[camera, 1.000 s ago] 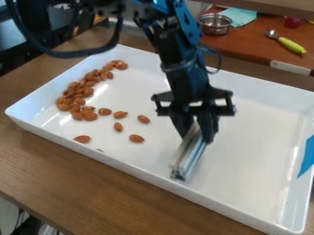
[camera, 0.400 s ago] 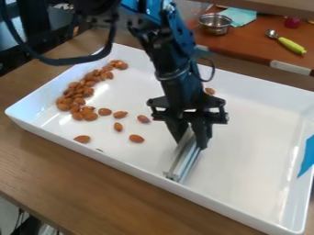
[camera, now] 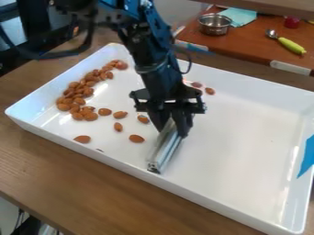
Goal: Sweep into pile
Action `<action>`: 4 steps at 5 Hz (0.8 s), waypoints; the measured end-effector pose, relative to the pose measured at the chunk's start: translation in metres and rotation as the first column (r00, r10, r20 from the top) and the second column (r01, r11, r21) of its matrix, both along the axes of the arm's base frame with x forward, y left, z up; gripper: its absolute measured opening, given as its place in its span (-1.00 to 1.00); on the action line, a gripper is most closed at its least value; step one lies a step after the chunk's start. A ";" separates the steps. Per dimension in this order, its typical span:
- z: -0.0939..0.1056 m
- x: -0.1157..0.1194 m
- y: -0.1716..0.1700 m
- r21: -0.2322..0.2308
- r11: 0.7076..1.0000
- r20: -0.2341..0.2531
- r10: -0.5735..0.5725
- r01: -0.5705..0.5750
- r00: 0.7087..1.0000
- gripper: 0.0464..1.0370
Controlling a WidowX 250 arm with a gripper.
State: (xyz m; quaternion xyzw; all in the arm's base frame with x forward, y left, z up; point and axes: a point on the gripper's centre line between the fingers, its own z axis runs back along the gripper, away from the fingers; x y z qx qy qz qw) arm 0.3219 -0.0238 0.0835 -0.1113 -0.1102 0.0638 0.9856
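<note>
Hangs from the arm above the middle of the white tray, with the pincer closed on the upper end of a metal bar and opened no wider than its thickness. Slants down from there towards the near wall of the tray, with the lower end of the bar close to that wall. In the left part of the tray, lies heaped in a loose, curving band of almonds, thickest by the left wall and running up to the far corner. Between this pile and the bar, lies scattered in a few stray almonds, with one of them just beside the pincer. Beyond the pincer, near the far wall, shows two more almonds close together. Rests on a brown wooden counter under the tray. On the right wall, carries blue tape. Behind, on a reddish surface, holds a metal bowl, a teal cloth and a green-handled spoon.
</note>
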 end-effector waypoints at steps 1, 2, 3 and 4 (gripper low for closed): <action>0.000 0.000 0.027 0.058 0.998 -0.013 0.015 -0.014 1.000 -0.32; 0.000 -0.004 0.050 0.102 0.994 -0.027 0.040 -0.037 0.999 -0.32; 0.000 -0.006 0.074 0.128 0.990 -0.028 0.065 -0.061 0.997 -0.32; -0.001 -0.004 0.096 0.153 0.985 0.007 0.074 -0.074 0.997 -0.32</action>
